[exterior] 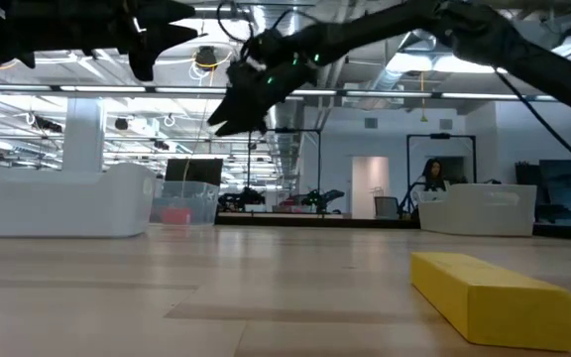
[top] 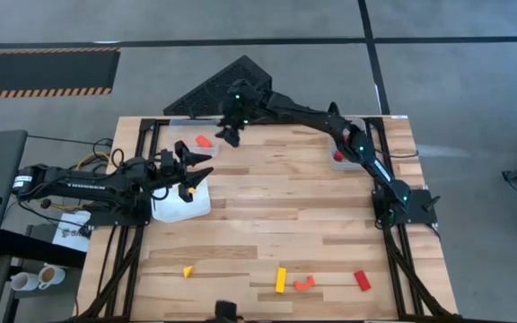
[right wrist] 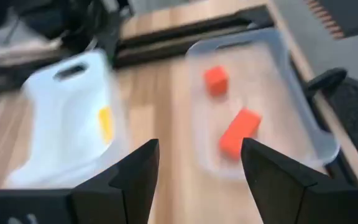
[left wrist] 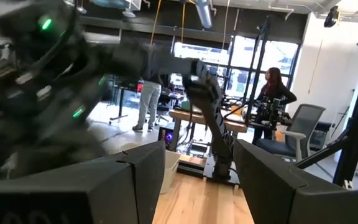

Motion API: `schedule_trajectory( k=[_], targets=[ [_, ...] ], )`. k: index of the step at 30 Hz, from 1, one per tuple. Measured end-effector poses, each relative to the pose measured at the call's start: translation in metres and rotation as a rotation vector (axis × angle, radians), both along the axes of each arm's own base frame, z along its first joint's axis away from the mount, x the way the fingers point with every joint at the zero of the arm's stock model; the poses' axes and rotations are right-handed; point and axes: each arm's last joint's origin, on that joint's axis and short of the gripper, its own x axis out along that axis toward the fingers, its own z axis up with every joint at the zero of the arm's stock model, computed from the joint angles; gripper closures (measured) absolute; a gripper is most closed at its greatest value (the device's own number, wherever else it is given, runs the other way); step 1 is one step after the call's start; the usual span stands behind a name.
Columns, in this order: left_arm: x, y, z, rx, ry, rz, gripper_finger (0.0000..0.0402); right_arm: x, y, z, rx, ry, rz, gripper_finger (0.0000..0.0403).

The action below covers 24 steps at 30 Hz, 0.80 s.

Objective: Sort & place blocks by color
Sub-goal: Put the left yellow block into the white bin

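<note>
Since the right pincer [right wrist: 194,177] hangs open and empty above the clear bin [right wrist: 303,118] with two orange blocks [right wrist: 240,132], we should lift clear before fetching another, the left pincer [left wrist: 194,186] waiting part-open, empty.

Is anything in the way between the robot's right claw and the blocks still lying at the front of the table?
Nothing visible. The right end effector hangs open above the clear bin at the back. Bare wood lies between it and the yellow bar, orange block and red block.
</note>
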Motion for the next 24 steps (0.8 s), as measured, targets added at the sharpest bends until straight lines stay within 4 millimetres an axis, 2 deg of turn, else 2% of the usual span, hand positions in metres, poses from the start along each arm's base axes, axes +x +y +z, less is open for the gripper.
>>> schedule_trajectory(
  k=[4,7,11,14,18,21,24],
  targets=[
    [0.000,0.000,-0.002,-0.015,0.015,-0.005,0.0223,-0.022,0.036,0.020,-0.044,0.195,0.138,0.0159],
    [0.001,0.000,-0.004,-0.025,0.040,-0.010,0.0223,-0.036,0.064,0.034,-0.056,0.314,0.178,0.0173],
    [0.002,0.000,-0.007,-0.052,0.060,-0.019,0.0223,-0.053,0.096,0.061,-0.069,0.358,0.230,0.0197],
    [0.002,-0.002,-0.009,-0.076,0.077,-0.033,0.0223,-0.063,0.115,0.070,-0.086,0.338,0.261,0.0215],
    [0.002,-0.007,-0.009,-0.083,0.076,-0.070,0.0223,-0.083,0.131,0.064,-0.074,0.311,0.249,0.0233],
    [0.003,-0.010,-0.009,-0.078,0.078,-0.089,0.0223,-0.107,0.138,0.048,-0.037,0.279,0.201,0.0241],
    [0.003,-0.011,-0.009,-0.077,0.087,-0.097,0.0223,-0.138,0.153,0.028,-0.006,0.217,0.144,0.0245]
  ],
)
